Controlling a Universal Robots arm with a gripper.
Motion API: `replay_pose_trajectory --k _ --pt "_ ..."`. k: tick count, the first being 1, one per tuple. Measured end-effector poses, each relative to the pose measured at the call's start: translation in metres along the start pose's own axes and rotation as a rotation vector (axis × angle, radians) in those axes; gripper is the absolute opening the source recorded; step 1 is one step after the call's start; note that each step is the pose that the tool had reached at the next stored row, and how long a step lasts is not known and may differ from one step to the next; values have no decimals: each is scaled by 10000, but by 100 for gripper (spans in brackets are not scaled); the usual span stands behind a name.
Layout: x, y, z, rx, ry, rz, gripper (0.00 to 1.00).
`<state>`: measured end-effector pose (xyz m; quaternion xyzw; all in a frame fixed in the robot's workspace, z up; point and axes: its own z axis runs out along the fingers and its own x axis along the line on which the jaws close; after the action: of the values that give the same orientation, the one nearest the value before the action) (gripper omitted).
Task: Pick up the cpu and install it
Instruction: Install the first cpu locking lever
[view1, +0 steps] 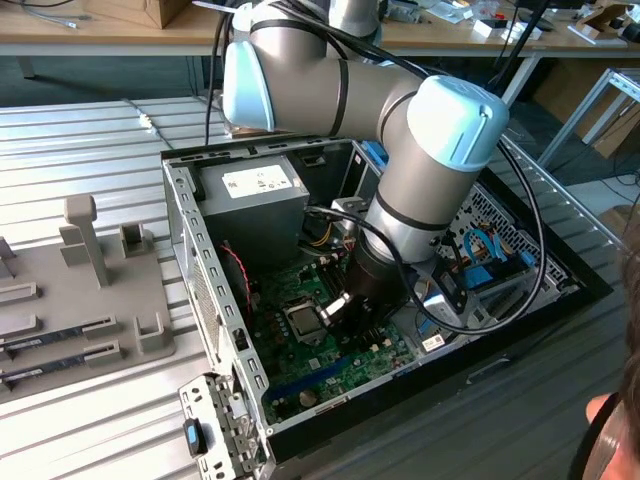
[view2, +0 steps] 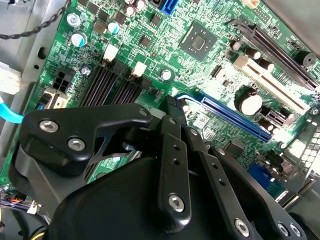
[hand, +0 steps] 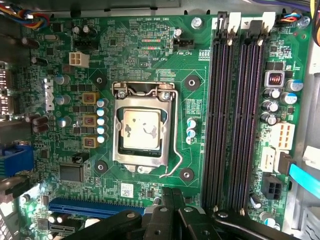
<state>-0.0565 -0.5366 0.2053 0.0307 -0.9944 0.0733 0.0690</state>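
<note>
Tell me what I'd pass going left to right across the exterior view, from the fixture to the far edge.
grey fixture → case's perforated side wall → cpu seated in its socket → gripper just beside it → blue cables → a person at the exterior view's right edge.

I see the cpu (hand: 141, 129) right below me, a small square chip, its silvery-grey top blotched with pale smears, lying flat in the socket (hand: 168, 131) on the green board (hand: 125, 50), the metal frame (hand: 119, 150) around its edges.
</note>
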Motion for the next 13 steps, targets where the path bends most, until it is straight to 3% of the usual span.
replay_pose_trajectory --k 8,13 --pt "-5 83 -7 1 0 -1 10" --pt "-5 103 -10 1 0 0 10"
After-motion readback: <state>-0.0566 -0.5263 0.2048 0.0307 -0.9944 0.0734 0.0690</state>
